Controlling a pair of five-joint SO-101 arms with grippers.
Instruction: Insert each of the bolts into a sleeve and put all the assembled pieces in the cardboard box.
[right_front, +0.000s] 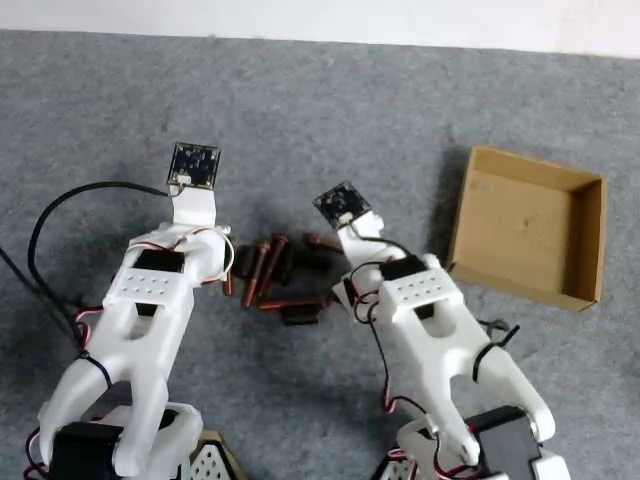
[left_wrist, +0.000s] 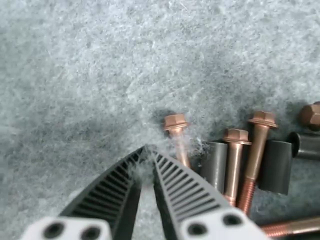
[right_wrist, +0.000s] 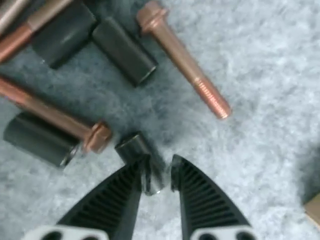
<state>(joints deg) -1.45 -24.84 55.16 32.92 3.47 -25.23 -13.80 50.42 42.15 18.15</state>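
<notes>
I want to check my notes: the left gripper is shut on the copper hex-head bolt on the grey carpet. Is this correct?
Not quite. The left gripper is shut, but on nothing: its tips meet on the grey carpet, and the copper hex-head bolt lies beside them, unheld. The left wrist view shows this.

I'm seeing copper bolts, dark grey sleeves, a plain brown box, speckled grey carpet, and white arms with black ribbed fingers.
</notes>
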